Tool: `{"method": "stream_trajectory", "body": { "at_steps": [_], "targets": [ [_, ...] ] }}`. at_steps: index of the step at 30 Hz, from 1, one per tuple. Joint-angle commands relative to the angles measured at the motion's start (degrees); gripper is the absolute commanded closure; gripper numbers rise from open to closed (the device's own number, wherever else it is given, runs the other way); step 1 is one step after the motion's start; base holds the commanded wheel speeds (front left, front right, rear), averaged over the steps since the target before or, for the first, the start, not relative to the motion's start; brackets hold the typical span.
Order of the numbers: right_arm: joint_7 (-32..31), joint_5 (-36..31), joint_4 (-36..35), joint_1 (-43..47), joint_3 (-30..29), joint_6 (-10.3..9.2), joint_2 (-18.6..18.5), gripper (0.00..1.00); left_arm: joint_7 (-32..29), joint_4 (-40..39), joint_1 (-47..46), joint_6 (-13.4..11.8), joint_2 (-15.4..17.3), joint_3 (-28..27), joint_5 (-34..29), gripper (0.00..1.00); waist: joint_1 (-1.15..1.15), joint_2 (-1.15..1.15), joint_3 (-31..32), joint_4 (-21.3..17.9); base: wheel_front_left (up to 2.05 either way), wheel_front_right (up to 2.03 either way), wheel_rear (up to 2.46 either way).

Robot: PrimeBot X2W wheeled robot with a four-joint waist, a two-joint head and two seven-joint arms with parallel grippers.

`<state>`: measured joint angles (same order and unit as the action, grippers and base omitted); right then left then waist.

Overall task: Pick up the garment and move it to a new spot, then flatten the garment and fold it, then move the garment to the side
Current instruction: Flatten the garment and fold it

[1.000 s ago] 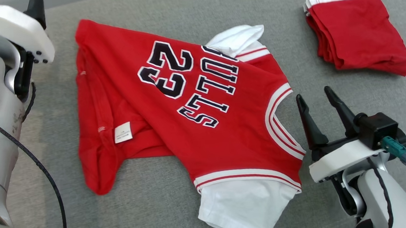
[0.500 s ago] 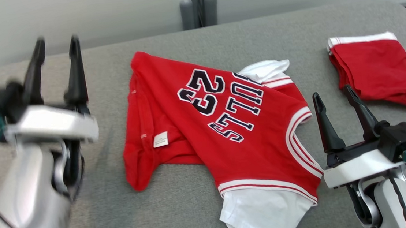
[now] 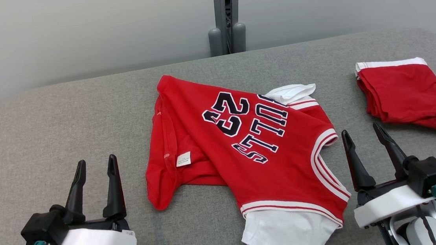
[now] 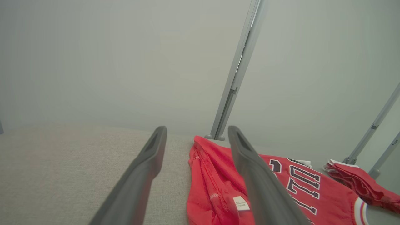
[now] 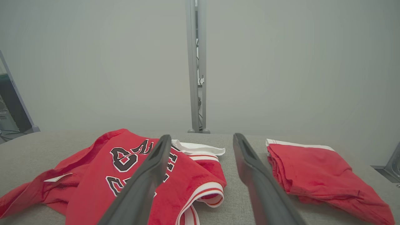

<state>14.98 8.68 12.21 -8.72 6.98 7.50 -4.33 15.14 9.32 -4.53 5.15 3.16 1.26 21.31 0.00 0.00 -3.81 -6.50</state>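
We see the red jersey (image 3: 285, 172), lettered BULLS 23, lying rumpled with white sleeves (image 3: 287, 235) poking out; our left gripper (image 3: 96, 160) and right gripper (image 3: 360, 129) both gape, empty.

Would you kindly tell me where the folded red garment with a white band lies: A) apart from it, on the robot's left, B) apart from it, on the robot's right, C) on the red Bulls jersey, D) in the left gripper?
B: the folded red garment lies past the right gripper, with bare grey padded table between it and the red Bulls jersey.
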Motion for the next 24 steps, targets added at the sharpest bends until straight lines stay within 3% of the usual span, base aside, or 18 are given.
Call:
{"method": "stream_trajectory", "body": {
  "at_steps": [1, 12, 17, 24],
  "targets": [
    [0.2, 0.3, 0.3, 0.3, -0.1, -0.01, -0.1, 0.0, 0.0, 0.0, 0.3, 0.5, 0.1, -0.2, -0.9, 0.0, 0.0, 0.0, 0.0, 0.0, 0.0, 0.0, 0.0],
    [0.2, 0.4, 0.6, -0.8, 0.1, 0.0, 0.4, 0.0, 0.0, 2.0, -1.9, 1.0, -0.2, 1.9, -0.1, 0.0, 0.0, 0.0, -0.6, -0.7, 0.0, 0.0, 0.0],
    [0.2, 0.5, 0.8, -1.1, 0.2, 0.0, 0.6, 0.0, -0.2, 9.1, -4.2, 1.2, -0.1, 6.9, -1.4, 0.0, 0.0, 0.0, -2.0, -1.5, 0.0, 0.0, 0.0],
    [0.2, 0.7, 1.7, -1.8, 0.6, 0.0, 1.0, 0.0, -5.4, 17.9, -11.8, 1.2, -0.1, 12.6, -3.4, 0.0, 0.0, 0.0, -4.4, -2.5, 0.0, 0.0, 0.0]
  ]
}}
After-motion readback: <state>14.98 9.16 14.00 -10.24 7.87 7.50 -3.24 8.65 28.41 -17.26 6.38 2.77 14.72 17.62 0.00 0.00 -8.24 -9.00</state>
